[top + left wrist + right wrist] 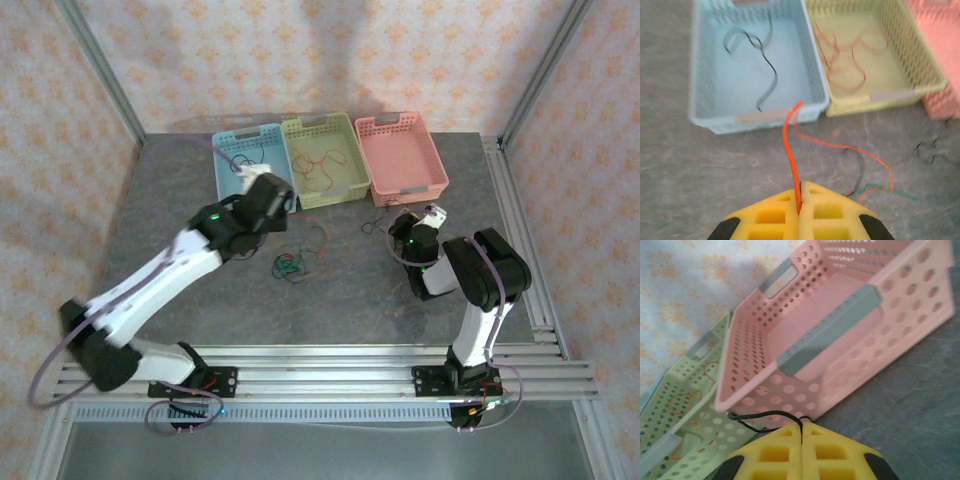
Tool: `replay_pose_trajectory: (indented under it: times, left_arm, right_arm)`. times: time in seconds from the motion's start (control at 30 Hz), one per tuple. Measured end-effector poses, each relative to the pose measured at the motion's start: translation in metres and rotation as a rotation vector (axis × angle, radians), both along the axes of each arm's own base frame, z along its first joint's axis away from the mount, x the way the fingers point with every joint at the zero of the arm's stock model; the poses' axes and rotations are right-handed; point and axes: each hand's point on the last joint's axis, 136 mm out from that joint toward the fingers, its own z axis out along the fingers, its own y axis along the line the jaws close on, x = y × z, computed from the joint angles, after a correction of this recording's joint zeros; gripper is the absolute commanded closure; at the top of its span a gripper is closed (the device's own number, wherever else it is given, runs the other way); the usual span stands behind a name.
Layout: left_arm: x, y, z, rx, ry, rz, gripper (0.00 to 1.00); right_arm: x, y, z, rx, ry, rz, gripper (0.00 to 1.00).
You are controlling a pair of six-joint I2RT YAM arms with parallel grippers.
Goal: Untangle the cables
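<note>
Top external view: a grey table (180,200) carries three baskets in a row along its far edge, a blue basket (224,172) on the left, a green basket (352,150) in the middle and a pink basket (432,160) on the right, each touching the next. Near the middle of the table, in front of the green basket, lies a small tangle (290,266) of green, black and red-orange cables, with thin strands trailing from it toward the far edge. Left wrist view: the left gripper (800,194) is clenched with its yellow pads pressed together on a red-orange cable (788,145), which rises from the pads toward the near wall of the blue basket and then trails off to the right across the table. Just right of the pads, a black strand (860,170) and a green strand (902,195) lie on the table. Inside the blue basket lies a loose black wire (771,75), and in the green basket lie several red-orange loops (840,67). Right wrist view: the right gripper (801,432) is pinched tight on a thin black cable (765,414), which arcs left from the pads, close to the near corner of the pink basket.
</note>
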Motion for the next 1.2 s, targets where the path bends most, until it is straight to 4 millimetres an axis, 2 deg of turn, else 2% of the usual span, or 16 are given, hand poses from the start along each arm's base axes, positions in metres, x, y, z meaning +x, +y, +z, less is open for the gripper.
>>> replay_pose_trajectory:
  times: [0.13,0.27,0.4,0.53,0.67,0.87,0.97,1.03,1.1,1.2]
  left_arm:
    - [-0.040,0.051,0.069,-0.054,-0.182,0.081,1.00]
    - [-0.076,0.097,0.109,-0.095,-0.325,0.167,1.00]
    - [-0.102,0.129,0.128,-0.121,-0.414,0.235,1.00]
    - [-0.111,0.140,0.123,-0.121,-0.434,0.255,1.00]
    - [-0.102,0.121,0.114,-0.130,-0.399,0.177,1.00]
    - [-0.066,0.050,0.108,-0.199,-0.305,-0.039,1.00]
    - [-0.047,0.009,0.109,-0.249,-0.260,-0.154,1.00]
    - [-0.038,-0.015,0.109,-0.281,-0.239,-0.228,1.00]
    - [-0.032,-0.032,0.108,-0.302,-0.220,-0.281,1.00]
    - [-0.023,-0.053,0.104,-0.311,-0.186,-0.343,1.00]
  right_arm:
    - [-0.007,-0.014,0.001,-0.024,-0.001,-0.064,1.00]
    - [-0.008,-0.022,0.010,-0.032,-0.021,-0.110,1.00]
    - [-0.009,-0.028,0.012,-0.044,-0.026,-0.140,1.00]
    - [-0.010,-0.031,0.012,-0.050,-0.025,-0.154,1.00]
    - [-0.010,-0.029,0.012,-0.049,-0.025,-0.146,1.00]
    - [-0.007,-0.016,0.014,-0.037,-0.029,-0.075,0.98]
    - [-0.002,-0.002,0.018,-0.020,-0.048,-0.003,0.76]
    - [0.005,0.015,0.022,-0.003,-0.071,0.079,0.65]
    - [0.008,0.037,0.027,-0.001,-0.089,0.172,0.56]
    - [0.000,0.084,0.041,-0.051,-0.147,0.343,0.46]
